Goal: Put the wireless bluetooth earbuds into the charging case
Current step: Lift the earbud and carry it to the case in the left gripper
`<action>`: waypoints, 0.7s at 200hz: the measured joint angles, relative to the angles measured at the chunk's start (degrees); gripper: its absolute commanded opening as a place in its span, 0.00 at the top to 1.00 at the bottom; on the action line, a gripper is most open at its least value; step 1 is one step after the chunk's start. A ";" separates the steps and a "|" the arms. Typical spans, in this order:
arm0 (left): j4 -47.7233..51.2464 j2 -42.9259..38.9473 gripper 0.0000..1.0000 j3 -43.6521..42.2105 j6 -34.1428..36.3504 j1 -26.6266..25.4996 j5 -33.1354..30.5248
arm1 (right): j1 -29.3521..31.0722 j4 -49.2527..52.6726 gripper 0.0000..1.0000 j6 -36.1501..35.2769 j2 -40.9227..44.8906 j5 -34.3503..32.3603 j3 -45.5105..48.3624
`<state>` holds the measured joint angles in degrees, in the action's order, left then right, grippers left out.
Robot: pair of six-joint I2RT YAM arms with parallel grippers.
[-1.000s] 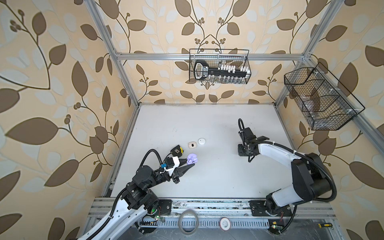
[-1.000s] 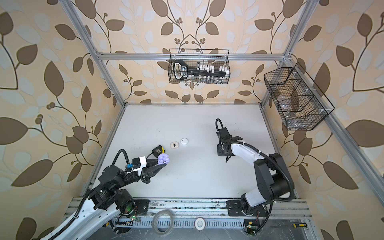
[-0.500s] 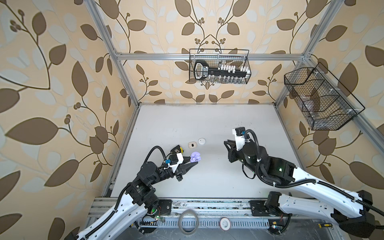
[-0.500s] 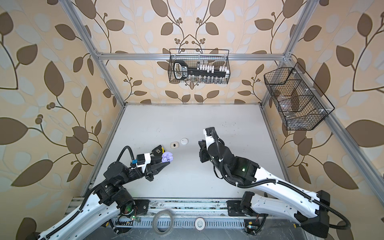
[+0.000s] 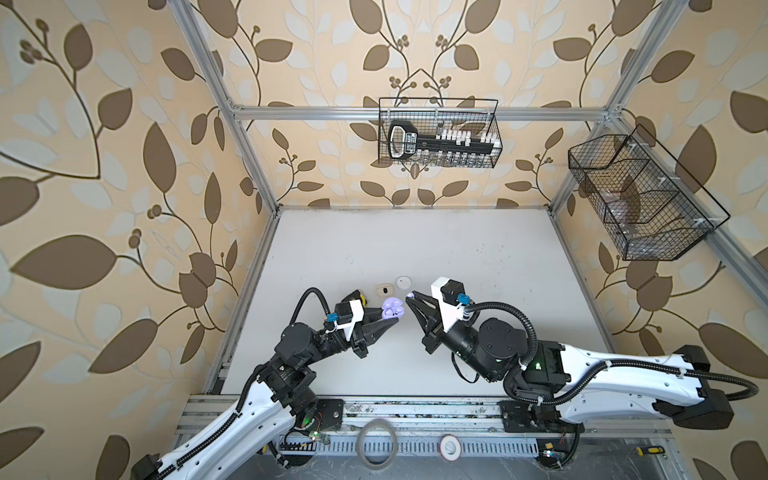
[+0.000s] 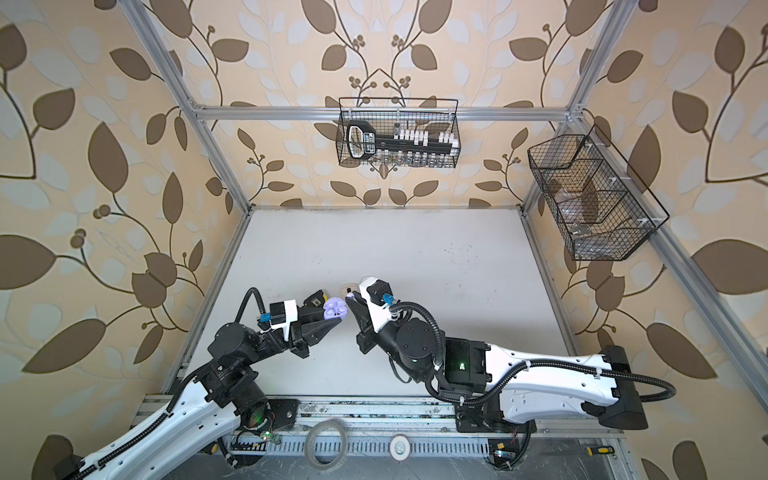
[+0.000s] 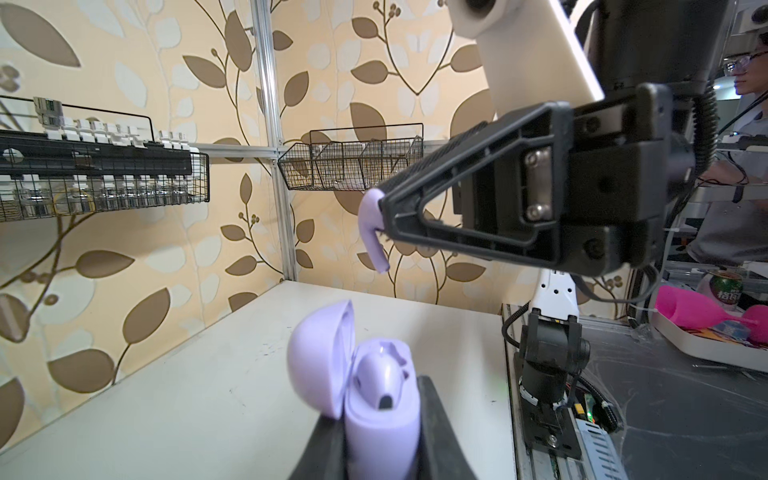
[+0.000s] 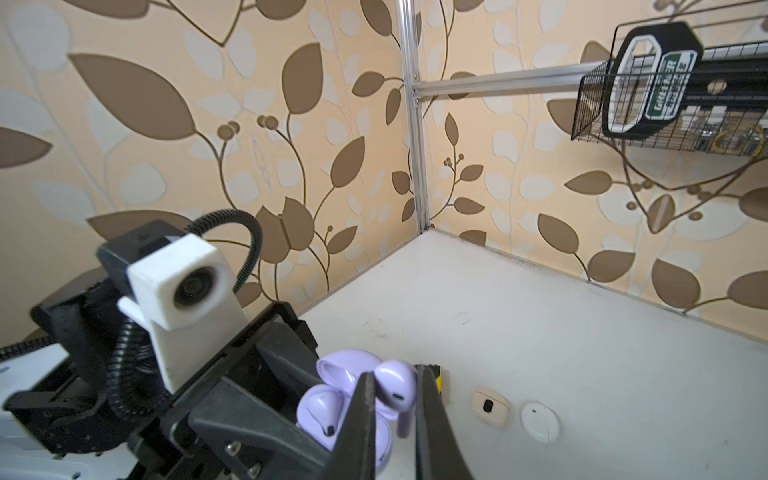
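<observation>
Right hand (image 5: 409, 300), pinching a small lavender stemmed plastic earbud (image 8: 395, 388), has swung over beside left hand (image 5: 386, 318), which clamps the open lavender clamshell charging case (image 7: 382, 399), one matching earbud (image 8: 322, 409) seated; insertion looks next.

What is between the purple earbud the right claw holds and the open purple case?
Nothing. In the left wrist view the earbud and the case are apart, with only empty air between them.

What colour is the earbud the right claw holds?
Lavender stemmed plastic earbud, clearest in the right wrist view.
</observation>
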<state>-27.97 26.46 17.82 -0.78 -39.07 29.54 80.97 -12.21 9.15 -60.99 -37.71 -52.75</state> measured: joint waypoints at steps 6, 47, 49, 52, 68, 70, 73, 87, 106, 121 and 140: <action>-0.39 0.00 1.00 -0.09 -0.22 -0.02 0.00 | 0.46 -1.14 0.99 -0.52 -0.07 0.00 0.04; -1.73 0.00 1.00 -0.26 -1.22 -0.02 0.04 | 1.16 -6.51 0.99 -2.25 -1.20 0.57 0.68; -1.79 0.00 1.00 -0.26 -1.25 0.00 0.04 | 1.16 -6.75 0.99 -2.38 -1.27 0.63 0.76; -1.88 -0.02 1.00 -0.26 -1.29 0.00 0.04 | 1.16 -7.15 0.99 -2.45 -1.33 0.66 0.94; -2.14 -0.09 1.00 -0.26 -1.44 0.00 0.07 | 1.09 -8.70 0.99 -2.80 -1.77 1.09 1.73; -2.19 -0.09 1.00 -0.26 -1.49 -0.02 0.07 | 1.05 -8.81 1.00 -2.78 -1.84 1.16 1.79; -2.21 -0.09 1.00 -0.26 -1.53 -0.02 0.07 | 1.01 -8.92 1.00 -2.80 -1.95 1.25 1.88; -2.23 -0.11 1.00 -0.26 -1.77 -0.02 0.07 | 0.61 -9.75 0.95 -2.75 -2.54 1.73 2.23; -2.23 -0.42 1.00 -0.37 -2.03 0.00 0.04 | 0.09 -11.02 0.95 -2.56 -3.17 2.38 3.04; -2.27 -0.66 1.00 -0.37 -2.19 -0.02 0.04 | -0.15 -11.54 0.97 -2.34 -3.32 3.02 3.72; -2.27 -0.81 1.00 -0.37 -2.23 -0.02 0.04 | -0.22 -11.82 0.99 -1.99 -3.65 3.82 3.98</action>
<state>-30.24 25.65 17.45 -3.01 -39.09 29.58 80.75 -24.03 7.16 -64.64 -33.89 -48.77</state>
